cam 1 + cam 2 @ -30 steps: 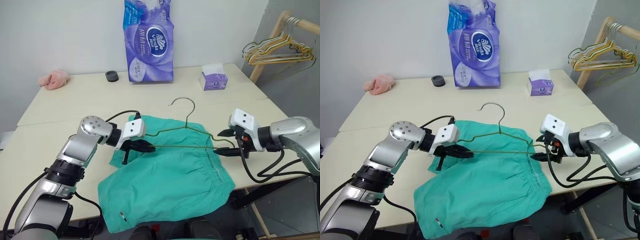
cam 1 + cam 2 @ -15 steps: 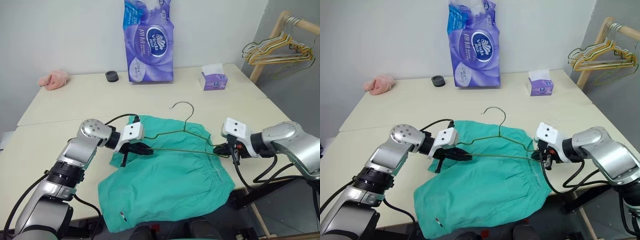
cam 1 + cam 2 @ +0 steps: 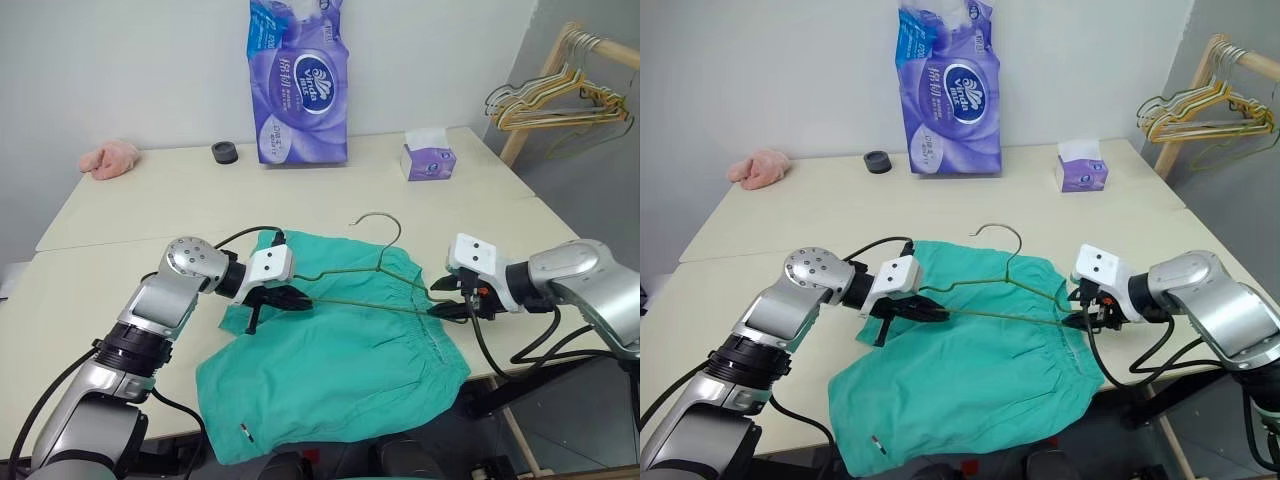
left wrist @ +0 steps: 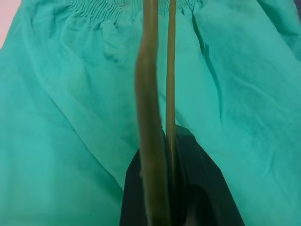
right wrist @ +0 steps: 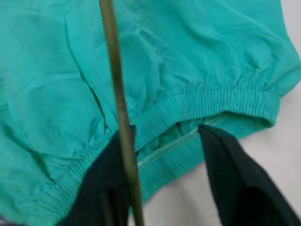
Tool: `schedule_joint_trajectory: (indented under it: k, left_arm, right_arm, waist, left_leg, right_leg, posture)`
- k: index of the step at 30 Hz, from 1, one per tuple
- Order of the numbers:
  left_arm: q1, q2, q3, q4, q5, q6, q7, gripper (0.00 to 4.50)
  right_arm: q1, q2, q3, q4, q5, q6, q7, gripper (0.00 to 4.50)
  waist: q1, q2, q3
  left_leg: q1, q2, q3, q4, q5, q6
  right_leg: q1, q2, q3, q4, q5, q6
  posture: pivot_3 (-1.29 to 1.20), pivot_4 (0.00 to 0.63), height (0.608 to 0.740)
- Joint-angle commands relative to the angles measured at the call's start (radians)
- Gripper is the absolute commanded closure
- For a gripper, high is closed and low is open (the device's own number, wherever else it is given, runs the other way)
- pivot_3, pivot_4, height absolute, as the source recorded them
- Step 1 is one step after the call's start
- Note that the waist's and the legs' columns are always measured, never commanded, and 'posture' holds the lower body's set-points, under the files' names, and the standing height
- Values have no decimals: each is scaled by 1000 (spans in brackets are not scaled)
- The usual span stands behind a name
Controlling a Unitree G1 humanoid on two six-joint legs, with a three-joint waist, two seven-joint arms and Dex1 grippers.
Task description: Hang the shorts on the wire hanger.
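Left gripper [image 3: 290, 298] clamped tight on the left corner of the wire hanger [image 4: 149, 94], only the bottom bar pinched between its black fingers. Right gripper [image 3: 440, 300] at the hanger's right corner, fingers [image 5: 230, 188] apart, well above the gathered waistband with the wire lying against one finger; nothing gripped there. Hanger tilted up over the shorts [image 3: 340, 370], hook toward 12 o'clock, bottom bar running 9 to 3 well above the fabric. Shorts spread flat on the table [image 3: 150, 200], waistband at 3 o'clock, leg hems and white label toward 7.

Probably the step of getting the right grip on the hanger's right corner. Best done by holding the left corner steady as a pivot, pinching only the wire with the right fingers and not the waistband elastic. Risk: catching wire and cloth together, or twisting the thin hanger out of the left grip.

Near edge of the table close at 6 o'clock, hem already overhanging it, so pull toward 12 rather than 6. Plenty of bare tabletop from 10 to 1; tissue pack [image 3: 297, 80] and tissue box [image 3: 429, 158] well apart at the far side.
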Motion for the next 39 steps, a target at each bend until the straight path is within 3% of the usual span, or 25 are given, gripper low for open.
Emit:
schedule_joint_trajectory:
  k: [1,16,19,25,27,36,39]
  left_arm:
    - [-24,1,12,-45,-10,9,10,4500]
    - [-16,6,5,-63,-4,0,8,4500]
    - [-11,6,4,-68,-4,-1,9,4500]
    - [0,5,3,-73,-1,-5,16,4500]
    - [3,4,3,-74,-1,-8,19,4500]
    - [0,-4,-1,-66,4,-8,31,4500]
    - [-4,-13,9,-65,-14,10,29,3782]
  right_arm:
    - [17,-34,-17,-48,17,5,31,1433]
    - [-3,26,34,6,-35,24,-20,1433]
    - [-11,33,40,18,-40,25,-15,1990]
    - [-17,34,44,16,-38,29,-1,4021]
    - [-17,34,44,13,-37,32,2,4480]
    - [-15,41,35,-12,-18,59,3,4480]
    - [-14,41,33,-12,-15,64,-1,4500]
  waist:
    - [0,0,0]
    - [0,0,0]
    - [0,0,0]
    - [0,0,0]
    - [-1,0,0]
    - [0,0,0]
    - [0,0,0]
  left_leg:
    - [0,0,0,0,0,0]
    - [0,0,0,1,0,0]
    - [0,0,0,1,0,0]
    - [0,0,0,1,0,0]
    - [0,0,0,1,0,0]
    - [0,0,0,1,0,0]
    - [0,0,0,1,0,0]
  right_leg:
    - [0,0,0,0,0,0]
    - [0,0,0,1,0,0]
    - [0,0,0,1,0,0]
    - [0,0,0,1,0,0]
    - [0,0,0,1,0,0]
    - [0,0,0,1,0,0]
    - [0,0,0,1,0,0]
  posture:
    - [-160,39,740]
    - [-161,43,740]
    - [-156,46,740]
    - [-157,49,740]
    - [-158,50,740]
    - [-162,51,740]
    - [-162,51,740]
